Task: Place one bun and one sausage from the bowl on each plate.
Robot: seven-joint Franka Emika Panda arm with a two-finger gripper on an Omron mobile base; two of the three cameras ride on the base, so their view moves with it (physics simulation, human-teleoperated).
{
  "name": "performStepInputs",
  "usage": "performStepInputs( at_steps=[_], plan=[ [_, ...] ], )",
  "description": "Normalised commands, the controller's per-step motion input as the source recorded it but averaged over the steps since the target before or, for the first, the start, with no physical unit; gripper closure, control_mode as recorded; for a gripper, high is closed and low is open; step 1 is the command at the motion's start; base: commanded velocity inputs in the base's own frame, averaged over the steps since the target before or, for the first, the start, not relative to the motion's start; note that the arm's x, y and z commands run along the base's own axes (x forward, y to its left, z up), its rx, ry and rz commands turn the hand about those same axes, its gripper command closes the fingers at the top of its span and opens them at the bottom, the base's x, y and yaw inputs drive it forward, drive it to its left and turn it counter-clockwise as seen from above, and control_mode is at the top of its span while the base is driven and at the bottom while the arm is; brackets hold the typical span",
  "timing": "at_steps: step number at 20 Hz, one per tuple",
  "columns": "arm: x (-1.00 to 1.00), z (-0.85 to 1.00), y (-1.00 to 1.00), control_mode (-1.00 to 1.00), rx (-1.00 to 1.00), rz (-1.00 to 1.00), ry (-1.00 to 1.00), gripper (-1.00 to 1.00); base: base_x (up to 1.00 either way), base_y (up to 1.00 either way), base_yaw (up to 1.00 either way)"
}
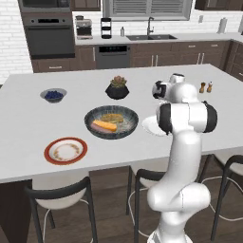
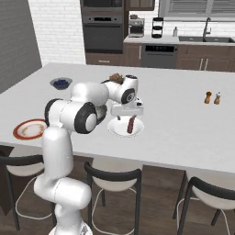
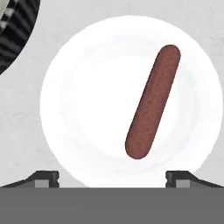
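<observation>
Small grey bowl of blue berries (image 1: 53, 95) and black pot with plant (image 1: 117, 88) on counter; salt and pepper shakers (image 1: 206, 87) far right.

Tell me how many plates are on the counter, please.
2. A white plate lies under the gripper, with a sausage on it. A red-rimmed plate lies near the counter's front edge, left of the bowl.

Light is even and soft across all three rendered views, with no strong source apparent. The counter (image 1: 28, 128) reads pale grey, shadows under objects faint. The white plate (image 3: 87, 109) is nearly blown out, its rim barely distinct. Both base views look slightly soft and low in detail; edges show no obvious distortion.
</observation>
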Motion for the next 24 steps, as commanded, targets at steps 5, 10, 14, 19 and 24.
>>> performStepInputs(
  at_steps=[5,10,14,19,24],
  plan=[
    [-0.39,0.65,0.84,-1.0,0.03,0.11,-0.09,-1.0,0.0,0.0,0.0],
    [-0.12,0.37,0.98,-1.0,0.01,0.23,-0.08,-1.0,0.0,0.0,0.0],
    [0.0,0.11,1.0,-1.0,0.02,0.35,-0.1,-1.0,0.0,0.0,0.0],
    [0.25,0.0,1.0,-1.0,0.0,0.37,-0.07,-1.0,0.0,0.0,0.0],
    [0.72,-0.22,0.98,-1.0,0.0,0.31,-0.01,-1.0,0.0,0.0,0.0]
  ],
)
